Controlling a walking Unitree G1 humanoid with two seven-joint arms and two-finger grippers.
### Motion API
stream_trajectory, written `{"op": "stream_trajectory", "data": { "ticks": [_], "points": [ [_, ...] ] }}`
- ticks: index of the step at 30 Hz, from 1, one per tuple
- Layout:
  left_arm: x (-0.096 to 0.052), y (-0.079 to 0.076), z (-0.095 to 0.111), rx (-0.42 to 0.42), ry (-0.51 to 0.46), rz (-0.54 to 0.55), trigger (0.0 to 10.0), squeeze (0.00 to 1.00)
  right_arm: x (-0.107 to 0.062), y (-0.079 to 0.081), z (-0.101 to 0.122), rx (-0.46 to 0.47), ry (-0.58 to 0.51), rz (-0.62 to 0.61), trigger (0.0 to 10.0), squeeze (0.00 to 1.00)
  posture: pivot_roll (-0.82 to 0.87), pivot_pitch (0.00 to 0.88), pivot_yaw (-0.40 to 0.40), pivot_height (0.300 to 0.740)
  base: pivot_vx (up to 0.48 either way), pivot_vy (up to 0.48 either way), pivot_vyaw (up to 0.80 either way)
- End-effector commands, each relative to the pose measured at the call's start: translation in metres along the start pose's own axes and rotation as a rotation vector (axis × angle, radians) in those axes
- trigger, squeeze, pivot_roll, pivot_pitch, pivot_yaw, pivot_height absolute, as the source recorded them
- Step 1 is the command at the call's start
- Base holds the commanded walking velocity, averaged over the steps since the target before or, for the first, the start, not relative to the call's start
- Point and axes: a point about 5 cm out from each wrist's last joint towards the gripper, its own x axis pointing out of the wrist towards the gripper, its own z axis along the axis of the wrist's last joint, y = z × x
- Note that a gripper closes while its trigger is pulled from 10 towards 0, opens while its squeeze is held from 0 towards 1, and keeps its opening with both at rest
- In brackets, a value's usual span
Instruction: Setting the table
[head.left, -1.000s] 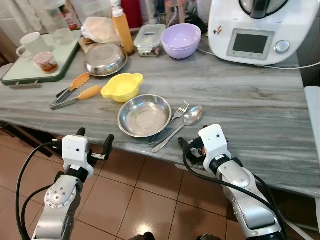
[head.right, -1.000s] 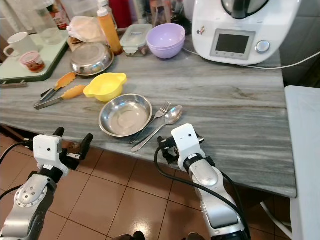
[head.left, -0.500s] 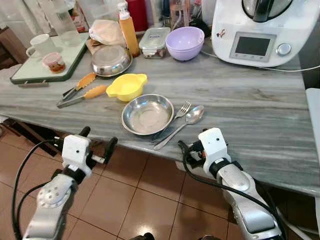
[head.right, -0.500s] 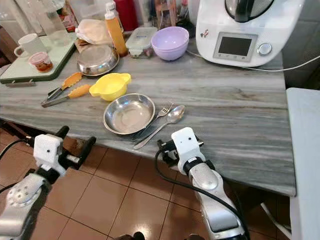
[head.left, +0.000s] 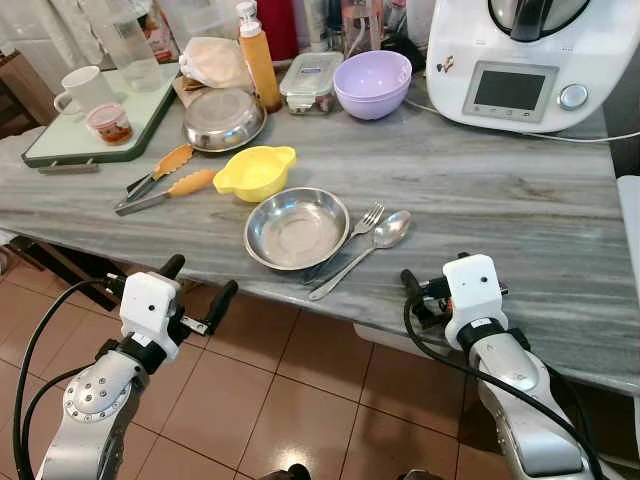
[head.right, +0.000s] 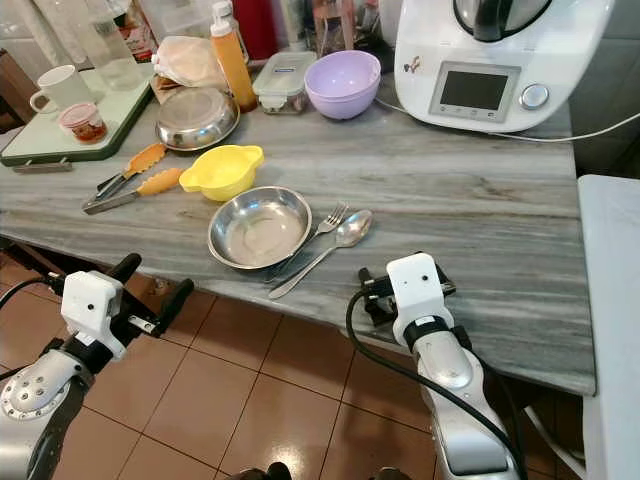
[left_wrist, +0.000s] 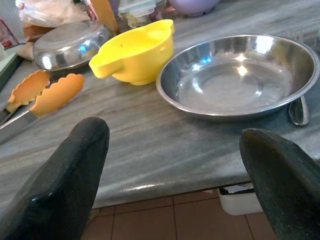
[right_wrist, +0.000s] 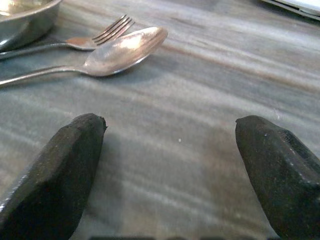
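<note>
Apparently between placements, both grippers are empty at the table edge: left gripper spread wide at 7 o'clock of the steel bowl, right gripper equally parted at 5 o'clock of the spoon and fork; choosing another item is likely following.

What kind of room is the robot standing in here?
Most likely a home kitchen. A white cooking machine with a screen stands on the grey stone-look counter, near bowls such as the purple bowl, a sauce bottle, tongs, and a spoon.
</note>
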Motion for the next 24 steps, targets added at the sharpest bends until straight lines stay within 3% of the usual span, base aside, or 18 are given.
{"op": "stream_trajectory", "data": {
  "ticks": [1,6,11,17,19,20,22,23,24],
  "points": [
    [-0.002,0.0,0.002,-0.001,0.007,-0.003,10.0,0.0,0.006,0.005,0.007,0.004,-0.03,0.015,10.0,1.0,-0.15,0.17,0.176,0.74,0.0,0.0,0.0],
    [-0.001,-0.005,0.005,-0.033,0.004,-0.002,10.0,0.0,0.019,0.001,0.014,0.044,-0.037,0.006,10.0,0.99,-0.15,0.169,0.176,0.74,0.0,0.0,0.0],
    [-0.005,-0.026,0.01,-0.094,-0.004,-0.115,10.0,0.0,0.034,0.0,0.02,0.07,-0.035,0.015,10.0,0.95,-0.13,0.168,0.168,0.74,0.0,0.0,0.0],
    [-0.007,-0.029,0.012,-0.105,0.007,-0.143,10.0,0.0,0.042,-0.001,0.02,0.166,-0.003,0.027,10.0,0.91,-0.12,0.17,0.162,0.74,0.0,0.0,0.0],
    [-0.008,-0.029,0.012,-0.108,0.012,-0.136,10.0,0.0,0.045,-0.001,0.022,0.185,-0.012,0.045,10.0,0.58,-0.12,0.172,0.16,0.74,0.0,0.0,0.0],
    [-0.008,-0.029,0.013,-0.11,0.013,-0.136,10.0,0.0,0.046,-0.001,0.022,0.198,-0.011,0.046,10.0,0.58,-0.12,0.172,0.16,0.74,0.0,0.0,0.0],
    [-0.008,-0.03,0.013,-0.113,0.018,-0.139,10.0,0.0,0.047,-0.001,0.022,0.228,-0.008,0.046,10.0,0.44,-0.12,0.173,0.161,0.74,0.0,0.0,0.0],
    [-0.009,-0.03,0.013,-0.114,0.02,-0.141,10.0,0.0,0.048,-0.002,0.022,0.244,-0.01,0.051,10.0,0.32,-0.12,0.173,0.161,0.74,0.0,0.0,0.0],
    [-0.009,-0.031,0.013,-0.116,0.022,-0.142,10.0,0.0,0.049,-0.002,0.022,0.255,-0.011,0.054,10.0,0.32,-0.12,0.173,0.161,0.74,0.0,0.0,0.0]
  ]
}}
